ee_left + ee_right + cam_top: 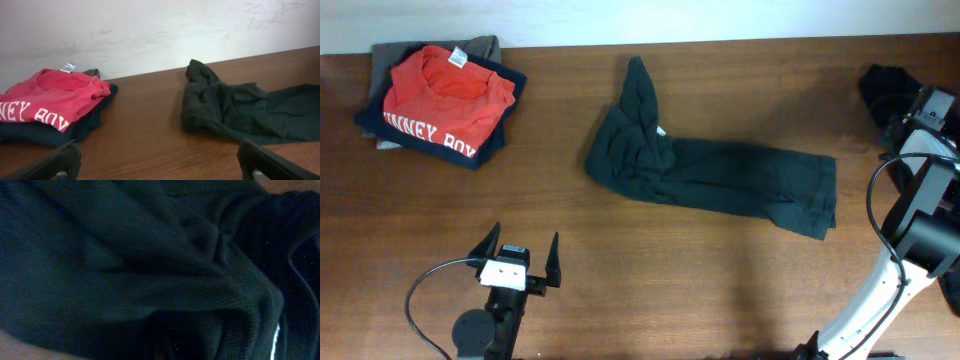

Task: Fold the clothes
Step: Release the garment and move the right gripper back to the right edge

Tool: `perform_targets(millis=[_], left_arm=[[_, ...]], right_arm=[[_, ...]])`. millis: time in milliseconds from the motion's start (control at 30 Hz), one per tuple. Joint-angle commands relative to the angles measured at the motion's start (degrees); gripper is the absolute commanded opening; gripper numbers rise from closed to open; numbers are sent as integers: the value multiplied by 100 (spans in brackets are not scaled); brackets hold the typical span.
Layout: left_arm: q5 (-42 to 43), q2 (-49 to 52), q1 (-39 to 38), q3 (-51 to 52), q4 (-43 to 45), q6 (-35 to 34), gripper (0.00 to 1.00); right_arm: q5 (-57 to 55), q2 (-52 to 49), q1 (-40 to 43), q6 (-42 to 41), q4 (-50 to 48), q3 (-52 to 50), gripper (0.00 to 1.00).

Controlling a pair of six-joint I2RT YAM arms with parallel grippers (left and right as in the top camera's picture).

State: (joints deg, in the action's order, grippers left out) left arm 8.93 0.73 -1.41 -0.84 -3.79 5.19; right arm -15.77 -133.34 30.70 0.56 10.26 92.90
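Overhead, the dark garment lies crumpled well beyond the left tool, whose jaws stand wide apart.

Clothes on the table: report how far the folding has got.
Done: a folded stack sits at the far left corner, red shirt on top. In hand: the right gripper is at a black garment by the right edge, its camera filled with dark fabric; a grip cannot be confirmed. The left gripper hovers open above the table. Left: the dark garment in the middle lies crumpled and unfolded.
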Motion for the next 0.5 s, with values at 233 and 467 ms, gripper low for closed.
perform_targets(millis=[233, 467], left_arm=[[-39, -39, 35, 33, -13, 94, 99], [-39, -39, 35, 35, -11, 94, 99]], right_arm=[[796, 1486, 61, -772, 647, 13, 46], [2804, 2879, -177, -1880, 1556, 13, 55]])
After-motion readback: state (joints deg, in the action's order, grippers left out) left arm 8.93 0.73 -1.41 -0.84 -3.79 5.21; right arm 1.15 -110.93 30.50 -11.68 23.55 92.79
